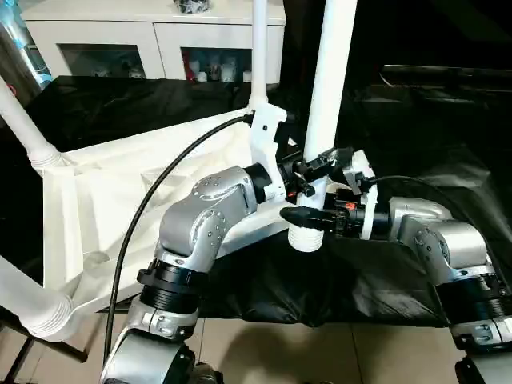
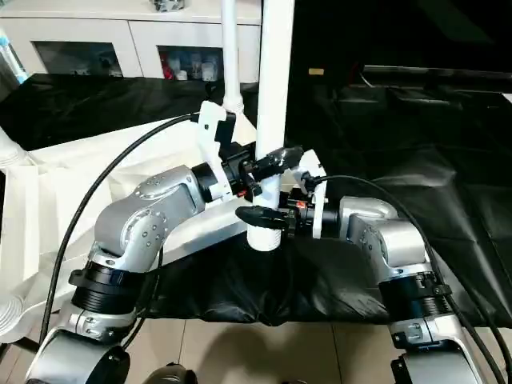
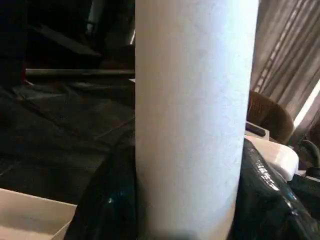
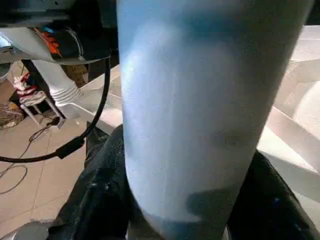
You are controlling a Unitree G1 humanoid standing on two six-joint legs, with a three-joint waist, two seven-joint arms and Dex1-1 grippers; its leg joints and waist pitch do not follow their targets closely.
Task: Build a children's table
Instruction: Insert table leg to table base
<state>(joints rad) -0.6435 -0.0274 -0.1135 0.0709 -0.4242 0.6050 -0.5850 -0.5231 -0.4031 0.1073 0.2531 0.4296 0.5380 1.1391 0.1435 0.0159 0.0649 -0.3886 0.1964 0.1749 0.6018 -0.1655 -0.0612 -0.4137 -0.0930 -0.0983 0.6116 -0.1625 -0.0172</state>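
In the centre of the head views a white table leg (image 1: 330,88) stood upright, its ribbed threaded end (image 1: 305,237) hanging just over the near edge of a surface draped in black sheeting (image 1: 376,280). Both grippers met on the lower part of this leg. The left gripper (image 1: 314,170), reaching in from the left on its silver forearm, had its black fingers around the leg a little above the threaded end, closed on it. The right gripper (image 1: 308,217), coming from the right, sat just below it, its black fingers (image 1: 302,215) wrapped around the leg right above the threads, also gripping it. In both wrist views the leg rose broad and close between dark finger shapes. To the left of the frame lay the white tabletop (image 1: 120,208), underside up and tilted, with its raised rim showing. Two legs already stood in its corner sockets at the left edge (image 1: 28,132) (image 1: 32,300), and a third, thinner-looking leg (image 1: 258,56) rose behind the left wrist. A white cabinet (image 1: 160,40) with glass doors lined the upper left.
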